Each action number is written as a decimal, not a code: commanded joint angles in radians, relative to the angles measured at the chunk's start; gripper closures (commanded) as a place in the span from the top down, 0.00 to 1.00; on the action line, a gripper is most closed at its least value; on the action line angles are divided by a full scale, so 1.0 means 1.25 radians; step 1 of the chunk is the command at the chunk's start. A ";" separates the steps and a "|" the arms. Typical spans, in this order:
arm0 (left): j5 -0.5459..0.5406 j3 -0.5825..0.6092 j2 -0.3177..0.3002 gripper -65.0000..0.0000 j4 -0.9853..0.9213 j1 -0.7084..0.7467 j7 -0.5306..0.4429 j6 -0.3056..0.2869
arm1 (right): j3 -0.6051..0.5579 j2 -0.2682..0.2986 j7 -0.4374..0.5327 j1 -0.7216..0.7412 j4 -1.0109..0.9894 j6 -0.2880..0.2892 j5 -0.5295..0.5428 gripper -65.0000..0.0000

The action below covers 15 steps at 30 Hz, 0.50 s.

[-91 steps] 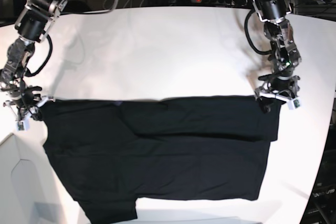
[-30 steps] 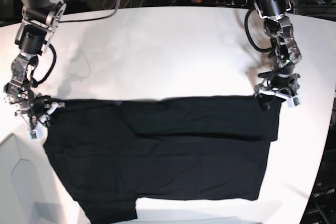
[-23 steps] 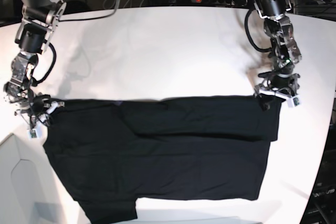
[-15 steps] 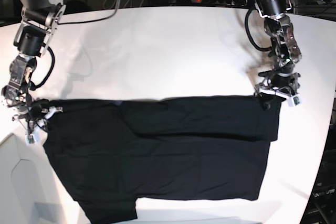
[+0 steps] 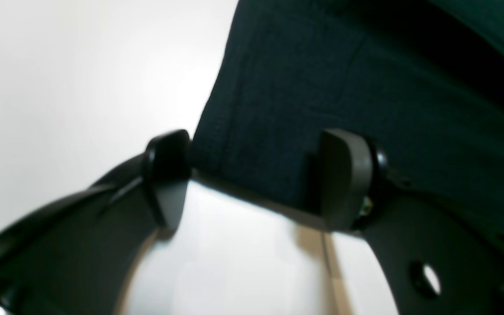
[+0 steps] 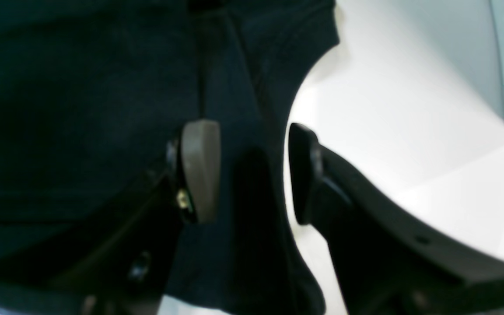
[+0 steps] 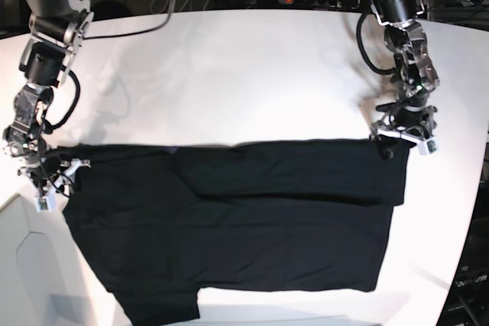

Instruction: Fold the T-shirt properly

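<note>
You are getting bright, even overhead light glaring off the white table (image 7: 229,74); both wrist views are blurring close up, and the black T-shirt (image 7: 244,227) is swallowing detail.

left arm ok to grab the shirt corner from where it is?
Probably yes. The left tool stands open, straddling the T-shirt edge, with cloth between its fingers. Nothing on the table blocks it; closing should catch the hem.

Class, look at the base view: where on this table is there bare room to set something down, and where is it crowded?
Free: the white table behind the T-shirt, between both arms. Narrow strip right of the shirt. Crowded: the shirt's back corners, at the left gripper and right gripper.
</note>
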 commanded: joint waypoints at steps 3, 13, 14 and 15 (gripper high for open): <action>-0.001 -0.001 -0.007 0.67 0.008 -0.004 0.013 0.001 | 0.003 0.016 0.025 0.022 -0.037 -0.013 0.012 0.30; -0.001 -0.001 -0.010 0.67 0.008 -0.006 0.013 0.001 | 0.004 0.019 0.027 0.022 -0.059 -0.013 0.013 0.00; -0.001 -0.001 -0.010 0.67 0.008 -0.006 0.013 0.001 | 0.004 0.019 0.027 0.025 -0.058 -0.013 0.013 0.00; -0.001 -0.001 -0.010 0.67 0.008 -0.006 0.013 0.001 | 0.006 0.020 0.027 0.026 -0.056 -0.013 0.014 0.00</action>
